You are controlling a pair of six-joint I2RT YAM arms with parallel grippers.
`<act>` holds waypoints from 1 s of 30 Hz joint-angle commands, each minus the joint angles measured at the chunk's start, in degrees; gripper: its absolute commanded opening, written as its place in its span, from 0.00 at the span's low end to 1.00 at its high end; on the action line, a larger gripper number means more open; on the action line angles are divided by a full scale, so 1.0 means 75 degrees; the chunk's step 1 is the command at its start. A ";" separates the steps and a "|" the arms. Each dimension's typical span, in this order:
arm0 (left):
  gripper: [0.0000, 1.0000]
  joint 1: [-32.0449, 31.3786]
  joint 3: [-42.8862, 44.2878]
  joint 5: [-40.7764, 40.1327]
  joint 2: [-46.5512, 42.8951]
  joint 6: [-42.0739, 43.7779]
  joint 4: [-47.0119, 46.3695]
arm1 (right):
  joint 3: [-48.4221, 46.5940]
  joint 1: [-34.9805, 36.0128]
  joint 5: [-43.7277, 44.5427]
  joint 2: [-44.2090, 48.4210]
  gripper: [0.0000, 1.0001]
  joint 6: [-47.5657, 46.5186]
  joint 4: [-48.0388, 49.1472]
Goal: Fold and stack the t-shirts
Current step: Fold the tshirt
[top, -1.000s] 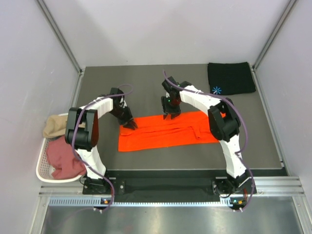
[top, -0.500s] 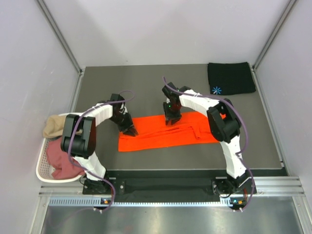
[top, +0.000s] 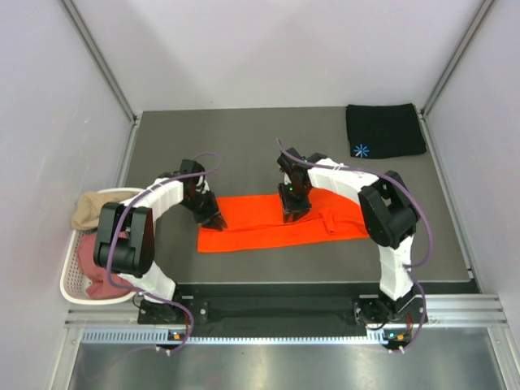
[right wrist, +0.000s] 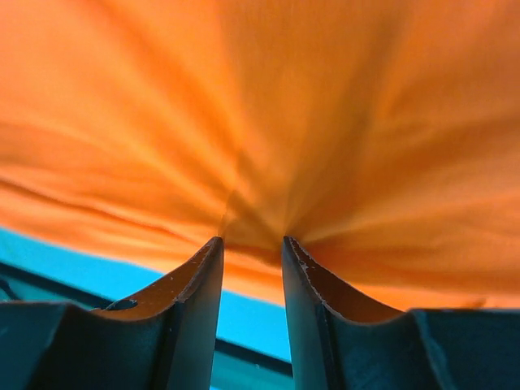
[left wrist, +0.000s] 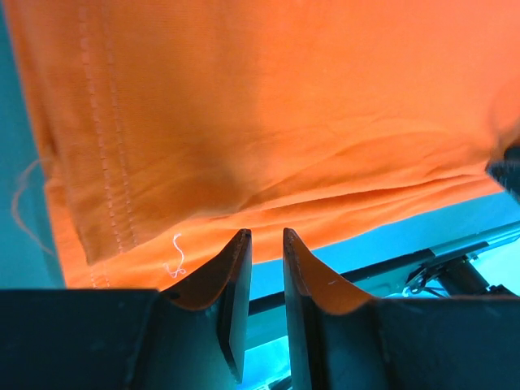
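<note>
One dark grey matte table [top: 244, 146] carries the orange t-shirt [top: 260, 223], a long flat band of soft cloth lying near the front edge, with bare room behind it. At the far right corner sits the black t-shirt [top: 383, 130], a neat rectangle, well apart. Off the left edge, the white slotted basket [top: 69, 276] holds a tan shirt [top: 91, 210] and a pink shirt [top: 101, 264].

The right gripper [right wrist: 252, 241] is parted over the orange cloth, and creases fan out from its narrow jaws. The left gripper [left wrist: 264, 236] is narrowly parted at the stitched hem; whether it grips, I cannot tell.
</note>
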State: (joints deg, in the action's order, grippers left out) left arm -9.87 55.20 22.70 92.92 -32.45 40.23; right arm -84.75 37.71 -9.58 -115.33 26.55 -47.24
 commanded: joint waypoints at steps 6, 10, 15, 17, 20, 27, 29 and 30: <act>0.27 -0.0020 0.0632 -0.0190 0.0090 0.0025 0.0039 | 0.0484 0.0116 0.0000 0.0928 0.36 -0.0094 0.0030; 0.27 0.0003 0.0691 -0.0389 0.0394 -0.0045 -0.0043 | 0.0273 0.0069 0.0211 0.0975 0.36 -0.0012 0.0018; 0.27 0.0120 0.0679 -0.0413 0.0805 -0.0349 -0.0055 | 0.0319 -0.0235 0.0458 0.1057 0.37 -0.0047 0.0006; 0.27 0.0120 0.0656 -0.0576 0.0887 -0.0431 -0.0020 | 0.0308 -0.0422 0.0493 0.1068 0.37 -0.0141 -0.0006; 0.26 0.0156 0.0679 -0.1079 0.0969 -0.0513 0.0237 | 0.0203 -0.0599 0.0516 0.1069 0.36 -0.0223 -0.0017; 0.22 0.0343 0.0679 -0.1960 0.1052 -0.0502 0.0753 | 0.0178 -0.0915 0.0481 0.0998 0.37 -0.0328 -0.0018; 0.22 0.0355 0.0621 -0.2112 0.0923 -0.0525 0.0765 | 0.0353 -0.0962 0.0493 0.0987 0.37 -0.0352 0.0029; 0.22 0.0355 0.0609 -0.2159 0.0888 -0.0525 0.0788 | 0.0413 -0.0985 0.0504 0.0963 0.37 -0.0375 0.0041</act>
State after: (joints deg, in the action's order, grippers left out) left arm -7.90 59.92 13.34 100.60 -36.42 44.03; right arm -81.45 30.83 -6.70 -110.72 24.99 -47.59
